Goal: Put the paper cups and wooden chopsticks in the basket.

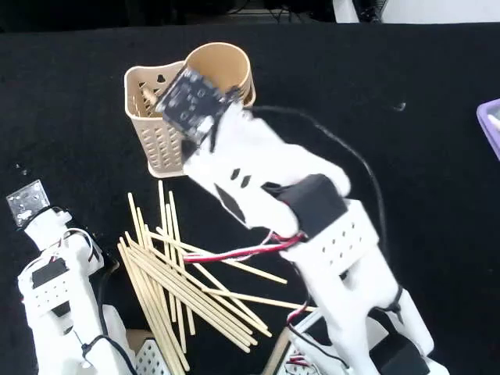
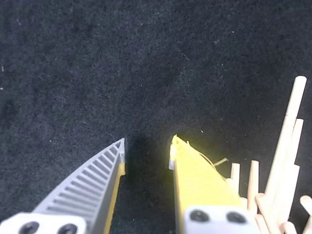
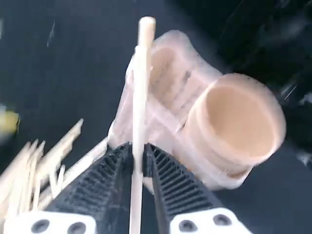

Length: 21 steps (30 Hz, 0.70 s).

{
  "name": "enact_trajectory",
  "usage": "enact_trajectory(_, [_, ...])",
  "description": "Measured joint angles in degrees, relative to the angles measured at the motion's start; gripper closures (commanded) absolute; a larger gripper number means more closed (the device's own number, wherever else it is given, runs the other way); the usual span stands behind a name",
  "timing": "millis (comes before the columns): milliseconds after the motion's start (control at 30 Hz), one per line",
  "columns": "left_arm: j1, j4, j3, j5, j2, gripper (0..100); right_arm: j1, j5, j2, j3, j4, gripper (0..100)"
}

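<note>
A paper cup blocks one side of the basket; the other is open.

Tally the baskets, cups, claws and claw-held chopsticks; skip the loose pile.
Basket: 1
Cup: 1
Claws: 2 (left claw, right claw)
Held chopstick: 1
Total: 5

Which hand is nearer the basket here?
Right. The right hand, shut on a chopstick, is right by the basket; the left hand sits open by the loose chopsticks, well away from it.
</note>
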State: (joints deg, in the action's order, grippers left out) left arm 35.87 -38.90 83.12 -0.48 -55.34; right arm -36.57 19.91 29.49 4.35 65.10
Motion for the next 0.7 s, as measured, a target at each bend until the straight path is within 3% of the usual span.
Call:
enact_trajectory(233, [0.00,0.00,0.00,0.00,0.00,84,0.00,-15.12,0.00,-3.34,-18.20,98.7])
enact_trajectory(467, [0.00,0.00,0.00,0.00,0.00,84,0.00,-16.26,-1.93,-3.43,-38.68,98.7])
enact_trajectory(700, [0.00,0.00,0.00,0.00,0.00,84,-0.09,-16.35,-16.44,-3.43,-45.45,98.7])
